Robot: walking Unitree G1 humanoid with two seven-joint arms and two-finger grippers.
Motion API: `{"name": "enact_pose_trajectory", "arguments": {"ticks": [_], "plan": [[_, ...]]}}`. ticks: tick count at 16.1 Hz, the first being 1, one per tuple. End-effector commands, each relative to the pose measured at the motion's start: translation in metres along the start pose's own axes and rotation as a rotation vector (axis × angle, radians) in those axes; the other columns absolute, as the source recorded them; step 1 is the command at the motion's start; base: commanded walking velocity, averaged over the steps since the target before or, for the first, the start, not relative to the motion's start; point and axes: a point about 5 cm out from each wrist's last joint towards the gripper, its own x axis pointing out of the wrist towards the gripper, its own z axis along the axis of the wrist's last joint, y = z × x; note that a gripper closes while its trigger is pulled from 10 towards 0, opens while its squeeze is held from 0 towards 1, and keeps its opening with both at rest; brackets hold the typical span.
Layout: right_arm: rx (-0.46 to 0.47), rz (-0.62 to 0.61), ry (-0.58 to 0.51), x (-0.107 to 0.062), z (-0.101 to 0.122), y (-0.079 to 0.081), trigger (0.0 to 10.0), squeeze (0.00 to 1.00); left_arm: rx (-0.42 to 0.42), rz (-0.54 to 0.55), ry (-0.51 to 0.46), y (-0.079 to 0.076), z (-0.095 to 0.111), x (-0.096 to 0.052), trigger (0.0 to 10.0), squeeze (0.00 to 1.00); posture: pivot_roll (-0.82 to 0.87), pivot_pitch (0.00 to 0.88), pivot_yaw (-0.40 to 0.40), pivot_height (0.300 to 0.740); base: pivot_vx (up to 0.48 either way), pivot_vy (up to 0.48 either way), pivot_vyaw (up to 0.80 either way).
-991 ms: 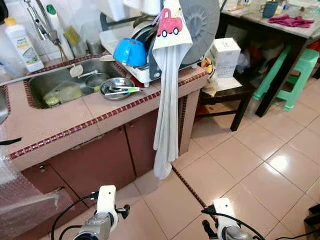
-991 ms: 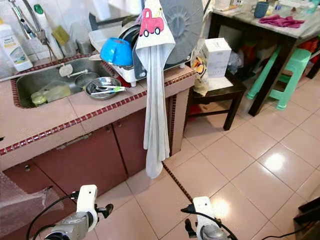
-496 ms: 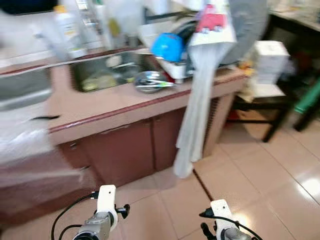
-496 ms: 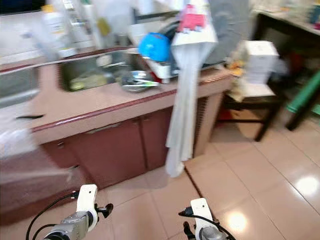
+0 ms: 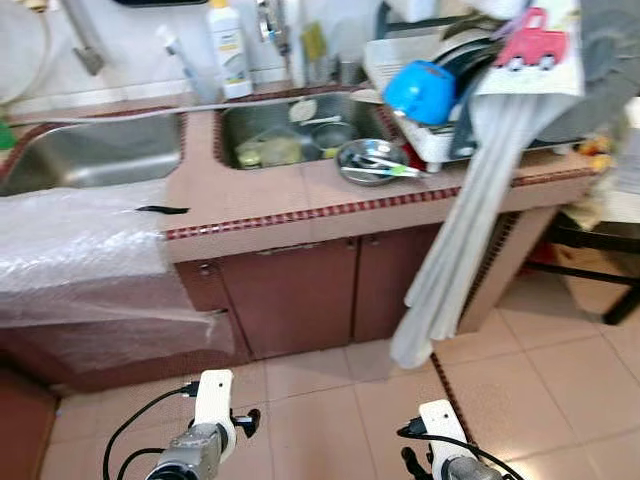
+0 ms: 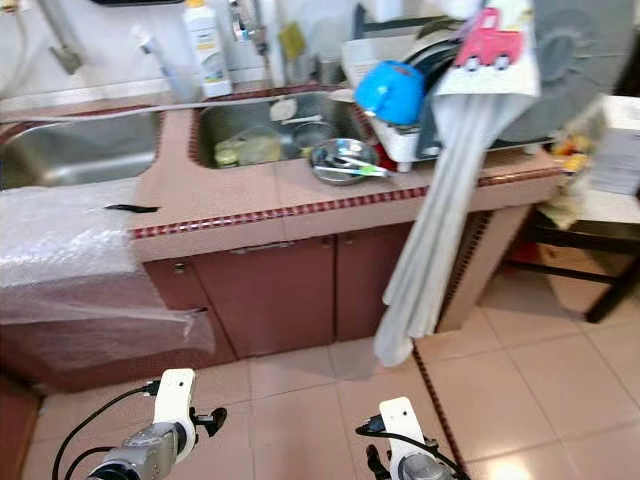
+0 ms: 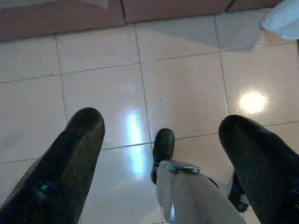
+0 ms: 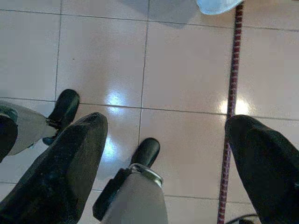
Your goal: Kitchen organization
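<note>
fingers spread wide on both the left gripper (image 7: 161, 154) and right gripper (image 8: 163, 158), hanging over floor tiles (image 7: 182, 88)

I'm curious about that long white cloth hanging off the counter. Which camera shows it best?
The left eye view shows the white cloth best: its whole length, from the red car print at the dish rack down to the floor. The right eye view shows nearly the same. The wrist views, looking at the floor tiles, catch just its bottom tip.
</note>
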Motion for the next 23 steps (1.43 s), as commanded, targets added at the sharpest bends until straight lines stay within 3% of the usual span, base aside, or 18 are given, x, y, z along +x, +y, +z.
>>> {"name": "enact_pose_trajectory", "arguments": {"ticks": [1,2,5,10,11,12,13,14,15,16,17,19,21,23], "plan": [[0.014,-0.001,-0.013,0.0,0.002,0.0,10.0,0.0,0.04,0.003,-0.019,0.003,0.005,0.0,10.0,0.0,0.1,0.0,0.051,0.74,0.0,0.0,0.0],[0.039,-0.011,-0.023,0.0,0.003,-0.003,10.0,0.0,0.079,-0.001,-0.039,0.003,0.009,0.0,10.0,0.0,0.1,0.0,0.051,0.74,0.0,0.0,0.0],[0.17,-0.04,-0.08,-0.001,0.01,-0.016,10.0,0.0,0.015,-0.049,-0.143,-0.001,0.028,0.0,10.0,0.0,0.09,0.0,0.05,0.74,0.0,0.0,0.0],[0.4,-0.043,-0.388,-0.009,0.065,-0.05,10.0,0.0,-0.017,-0.173,-0.369,-0.015,0.07,-0.007,10.0,0.0,0.08,0.0,0.057,0.74,0.0,0.0,0.0],[0.408,-0.046,-0.477,-0.015,0.078,-0.057,10.0,0.0,-0.005,-0.189,-0.407,-0.013,0.076,-0.011,10.0,0.0,0.07,0.0,0.061,0.74,0.0,0.0,0.0],[0.409,-0.047,-0.485,-0.016,0.078,-0.058,10.0,0.0,0.002,-0.188,-0.411,-0.013,0.077,-0.011,10.0,0.0,0.07,0.0,0.061,0.74,0.0,0.0,0.0],[0.354,-0.042,-0.663,-0.04,0.094,-0.063,10.0,0.0,0.047,-0.171,-0.528,-0.001,0.088,-0.031,10.0,0.0,0.05,0.0,0.066,0.74,0.0,0.0,0.0],[0.338,-0.039,-0.7,-0.046,0.096,-0.063,10.0,0.0,0.042,-0.186,-0.543,0.0,0.089,-0.036,10.0,0.0,0.05,0.0,0.066,0.74,0.0,0.0,0.0],[0.285,-0.039,-0.786,-0.067,0.099,-0.062,10.0,0.0,0.096,-0.227,-0.626,0.002,0.096,-0.056,10.0,0.0,0.06,0.0,0.065,0.74,0.0,0.0,0.0],[0.277,-0.07,-0.777,-0.075,0.093,-0.064,10.0,0.0,0.142,-0.215,-0.688,0.003,0.101,-0.069,10.0,0.0,0.05,0.0,0.065,0.74,0.0,0.0,0.0],[0.299,-0.065,-0.794,-0.083,0.089,-0.064,10.0,0.0,0.101,-0.252,-0.713,0.0,0.103,-0.076,10.0,0.0,0.05,0.0,0.068,0.74,0.0,0.0,0.0],[0.293,-0.08,-0.829,-0.105,0.082,-0.056,10.0,0.0,0.169,-0.283,-0.743,-0.014,0.099,-0.088,10.0,0.0,0.05,0.0,0.076,0.74,0.0,0.0,0.0],[0.263,-0.148,-0.86,-0.118,0.083,-0.049,10.0,0.0,0.166,-0.215,-0.807,-0.005,0.109,-0.098,10.0,0.0,0.03,0.0,0.088,0.74,0.0,0.0,0.0],[0.273,-0.167,-0.863,-0.125,0.092,-0.046,10.0,0.0,0.146,-0.198,-0.803,-0.002,0.11,-0.104,10.0,0.0,0.03,0.0,0.092,0.74,0.0,0.0,0.0]]}}
